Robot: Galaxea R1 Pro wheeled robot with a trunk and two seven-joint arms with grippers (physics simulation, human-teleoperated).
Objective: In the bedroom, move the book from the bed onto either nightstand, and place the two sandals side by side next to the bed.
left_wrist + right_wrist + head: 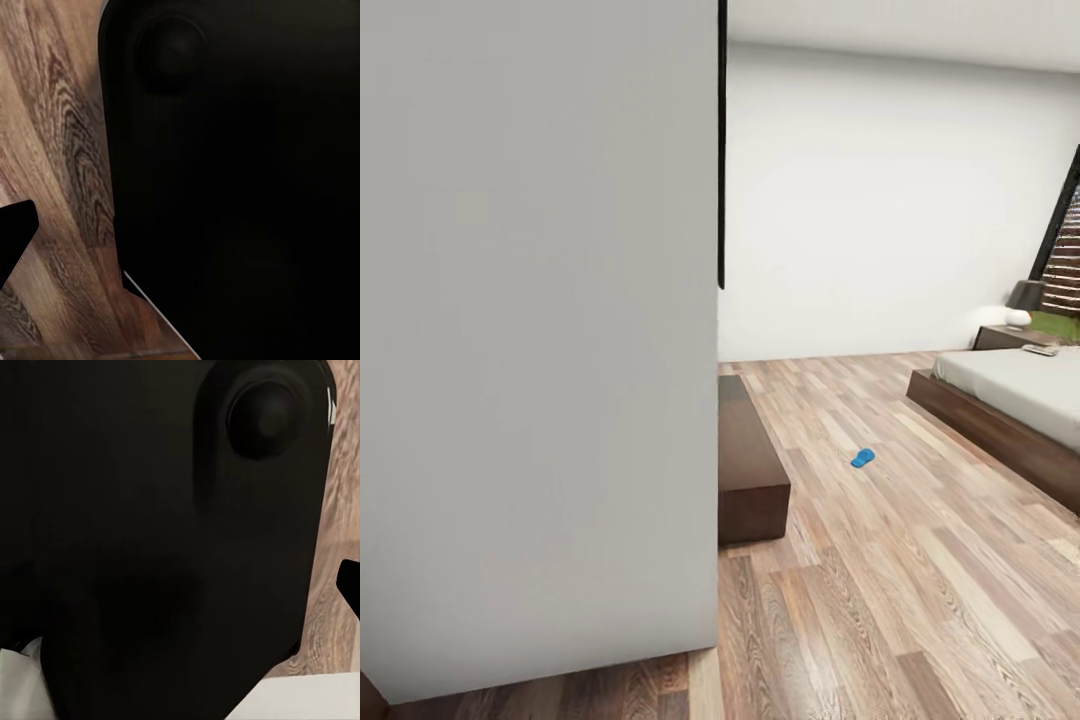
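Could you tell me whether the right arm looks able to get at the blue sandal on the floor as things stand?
Probably not yet. The sandal lies far out on the wood floor, between the low dark cabinet and the bed, so the robot would likely need to drive closer first.

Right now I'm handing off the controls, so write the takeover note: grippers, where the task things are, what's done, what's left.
Grippers: state unreadable; both wrist views show dark robot body over wood floor.
One blue sandal lies on the open floor, apart from the bed.
A small flat item lies at the bed's far end, maybe the book.
A nightstand stands beyond the bed.
Done: nothing visible.
Left: find the other sandal, pair both beside the bed, move the book.
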